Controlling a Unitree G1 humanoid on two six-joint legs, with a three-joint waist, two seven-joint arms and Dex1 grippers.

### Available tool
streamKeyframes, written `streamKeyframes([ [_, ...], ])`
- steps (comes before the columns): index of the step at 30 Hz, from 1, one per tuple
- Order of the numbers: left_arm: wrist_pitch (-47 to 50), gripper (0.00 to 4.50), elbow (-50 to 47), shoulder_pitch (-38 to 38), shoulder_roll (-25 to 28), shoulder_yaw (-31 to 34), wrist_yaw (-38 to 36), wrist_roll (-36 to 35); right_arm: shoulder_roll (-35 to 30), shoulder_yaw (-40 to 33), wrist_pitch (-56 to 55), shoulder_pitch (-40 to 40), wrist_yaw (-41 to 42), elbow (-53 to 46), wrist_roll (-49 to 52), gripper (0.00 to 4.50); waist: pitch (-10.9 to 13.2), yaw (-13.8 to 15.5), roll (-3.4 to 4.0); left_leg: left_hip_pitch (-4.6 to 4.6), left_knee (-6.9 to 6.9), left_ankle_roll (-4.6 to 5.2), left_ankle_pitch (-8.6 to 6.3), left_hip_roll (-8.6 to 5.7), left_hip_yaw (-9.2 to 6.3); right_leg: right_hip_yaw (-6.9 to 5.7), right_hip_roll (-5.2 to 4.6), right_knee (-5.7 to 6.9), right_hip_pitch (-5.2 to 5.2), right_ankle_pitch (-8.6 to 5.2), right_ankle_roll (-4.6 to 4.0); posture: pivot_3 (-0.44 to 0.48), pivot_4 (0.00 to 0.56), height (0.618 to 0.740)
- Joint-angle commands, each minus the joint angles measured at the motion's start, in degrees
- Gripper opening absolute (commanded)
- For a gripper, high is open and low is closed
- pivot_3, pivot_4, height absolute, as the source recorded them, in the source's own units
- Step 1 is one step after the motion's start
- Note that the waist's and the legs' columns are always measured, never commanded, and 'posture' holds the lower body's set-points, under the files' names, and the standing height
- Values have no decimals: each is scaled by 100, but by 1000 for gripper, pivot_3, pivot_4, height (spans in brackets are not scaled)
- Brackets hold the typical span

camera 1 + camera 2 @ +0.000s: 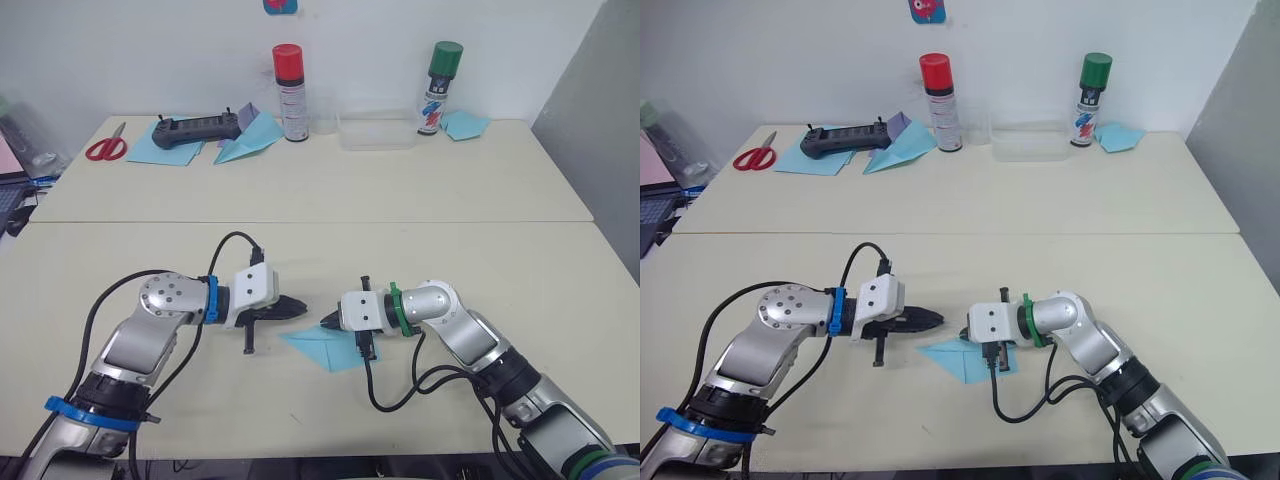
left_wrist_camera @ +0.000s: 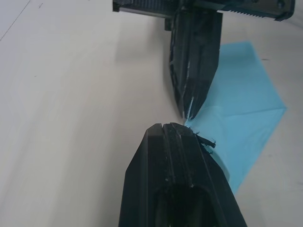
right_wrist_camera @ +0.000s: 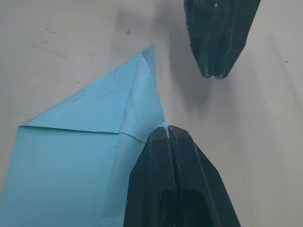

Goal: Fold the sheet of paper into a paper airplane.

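Sheet of paper point(image 1: 333, 348) lies on near table point(image 1: 480, 250), centre, partly folded: corner flaps in, pointed nose formed. Right gripper point(image 3: 166, 135) closed, pinching raised fold at the tip. Left gripper point(image 1: 300, 306) closed, empty, just beside. Est. early–mid: centre ridge and wings left.

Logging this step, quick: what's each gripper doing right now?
Left gripper: shut, holding nothing.
Right gripper: shut on an edge of the sheet of paper.
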Motion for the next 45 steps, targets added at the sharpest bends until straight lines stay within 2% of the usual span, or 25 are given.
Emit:
streamKeyframes([
  [1, -171, 0, -173, 198, -68, -244, 22, 112, 26, 105, -46, 58, 70, -13, 0, 18, 1, 8, 0, 0, 0, 0, 0, 0, -1, -2, 0, 0, 0, 0, 0, 0, 150, 740],
  [9, -183, 0, 131, 206, -167, -342, 115, 214, 7, 98, -30, 63, 121, -56, 29, 18, 1, 25, 0, -1, 3, 0, 0, -3, -1, -1, -1, 1, 0, 0, -1, 0, 150, 740],
  [17, 32, 0, 74, 522, 21, -437, -36, 206, 33, -24, 129, 22, 190, -53, 192, 18, 1, 18, 0, 0, 1, 0, 0, -2, -1, -2, -1, 0, 0, 0, -1, 0, 150, 740],
  [21, -18, 0, 202, 577, -118, -475, 161, 268, 111, -228, 810, -6, 317, -270, 601, 901, 1, 20, 0, 0, 0, 0, 0, -2, -2, -2, -1, 0, 1, -1, -2, 0, 150, 740],
  [24, -75, 0, 381, 539, -171, -551, 259, 381, 38, -509, 1249, -70, 290, -459, 854, 2049, 1, 28, 0, 0, 2, 0, 0, -3, -3, -3, -2, 1, 3, -1, -2, 0, 150, 740],
  [29, 59, 0, 342, 591, -238, -570, 384, 339, -245, -1539, 2270, 47, 1, -1170, 1577, 3759, 1, 44, 1, 3, 10, 0, 0, -8, -4, -3, -7, 0, 13, 0, 0, 0, 150, 740],
  [32, 142, 0, 298, 638, -260, -572, 442, 299, -486, -2015, 2810, 310, -38, -1772, 2069, 3759, 3, 71, 4, 2, 9, 0, 0, -12, -3, -4, -13, -4, 15, 0, 1, 0, 150, 740],
  [35, 171, 0, 273, 662, -277, -590, 467, 283, -602, -2157, 3073, 774, -174, -2396, 2363, 3759, 2, 86, 5, 3, 4, 0, 0, -11, -4, -7, -12, -10, 15, -1, 0, 0, 150, 740],
  [37, 167, 0, 316, 614, -307, -623, 434, 279, -786, -1778, 2421, 1285, -149, -2594, 2012, 3599, 1, 102, 8, 3, 0, 0, 0, -10, -4, -6, -12, -11, 14, -1, 0, 0, 150, 740],
  [40, 175, 0, 361, 524, -350, -666, 395, 282, -605, -1338, 2111, 1615, -427, -2598, 1766, 2875, 1, 131, 11, 4, 1, 0, 0, -11, -1, -3, -13, -20, 16, -1, 1, 0, 150, 740],
  [45, 199, 0, 392, 433, -351, -702, 337, 270, -203, -889, 2023, 1668, -831, -2319, 1514, 936, 0, 148, 11, 5, 13, -1, 1, -14, 8, 7, -18, -27, 19, 5, 9, 0, 150, 740],
])
